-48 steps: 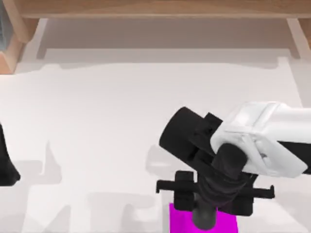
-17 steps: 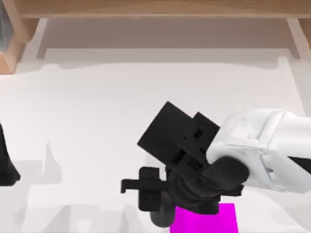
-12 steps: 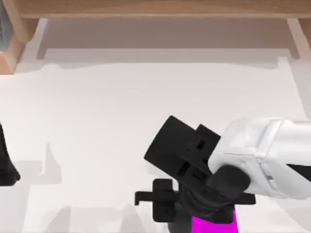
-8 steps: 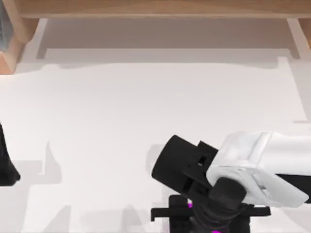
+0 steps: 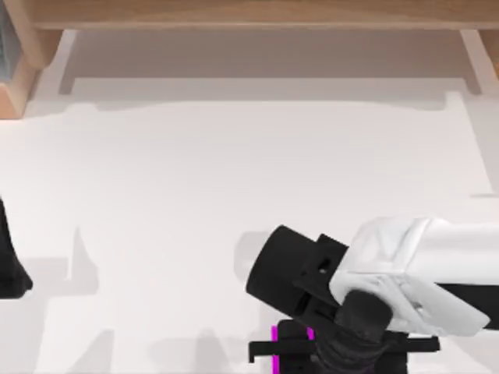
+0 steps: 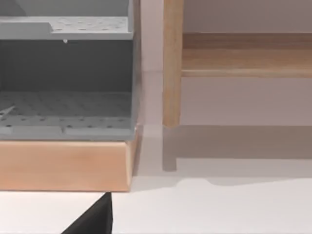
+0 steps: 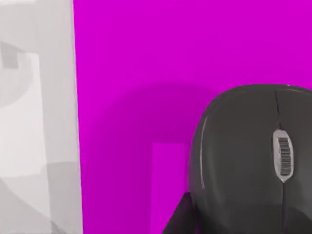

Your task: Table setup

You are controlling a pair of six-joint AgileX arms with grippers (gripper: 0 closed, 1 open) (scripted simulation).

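The white table (image 5: 195,179) spreads across the top view. At its front edge, right of centre, lies a magenta pad (image 5: 274,343), mostly covered by my right arm. My right gripper (image 5: 343,354) hangs over it. In the right wrist view a dark grey mouse (image 7: 243,156) sits against the pad (image 7: 146,73), with a dark part of the gripper touching its side. I cannot tell whether the mouse is gripped or resting. My left arm (image 5: 8,257) stays parked at the table's left edge.
A light-brown wooden frame (image 5: 249,14) runs along the back of the table. At the back left stands a grey perforated rack (image 6: 63,87) on a wooden base (image 6: 63,165), next to a wooden post (image 6: 171,63).
My right arm swung left, then came back right and toward the front edge. It now covers nearly all of the pad. The left arm has not moved.
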